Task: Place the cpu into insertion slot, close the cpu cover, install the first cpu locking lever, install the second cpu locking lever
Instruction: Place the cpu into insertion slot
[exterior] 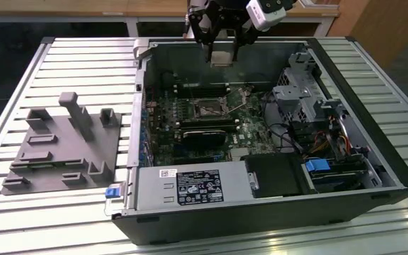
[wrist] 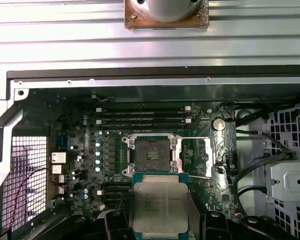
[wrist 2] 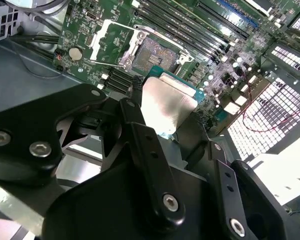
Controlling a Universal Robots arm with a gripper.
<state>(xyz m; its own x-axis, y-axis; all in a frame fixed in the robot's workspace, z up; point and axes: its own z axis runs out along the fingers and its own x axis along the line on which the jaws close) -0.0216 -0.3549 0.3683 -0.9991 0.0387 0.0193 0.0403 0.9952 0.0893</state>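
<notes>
**Chip in the air, socket wide open**

Here's the cpu [wrist: 160, 207], off the board and carried flat, its pale metal top facing up toward the first wrist view with a rim of green edge showing. The gripper [exterior: 222, 52] is clamped on it from two opposite sides, black fingers [wrist 2: 140, 135] biting only the edges. I read that as deliberate: the underside is left free and the chip rides level, the way it would need to meet a socket.

Below it, the insertion slot [wrist: 151, 153] sits bare and dark inside its thin metal rim, with nothing seated in it yet. The cpu cover [wrist: 212, 150] is swung back and lies open just beside the socket, which is why the opening is reachable at all. So placing is the step in hand, and cover and levers are not yet done.

Widening out, long black memory slots [wrist: 142, 116] run alongside on the green motherboard [wrist: 80, 150]. In the exterior view the gripper hangs high over the far side of the open computer case [exterior: 189, 223], well above the board. I can't tell whether it is squarely over the slot. The case rests on a slatted metal surface [exterior: 76, 58], a grey fixture [exterior: 62, 143] lying well apart on the exterior view's left.
</notes>
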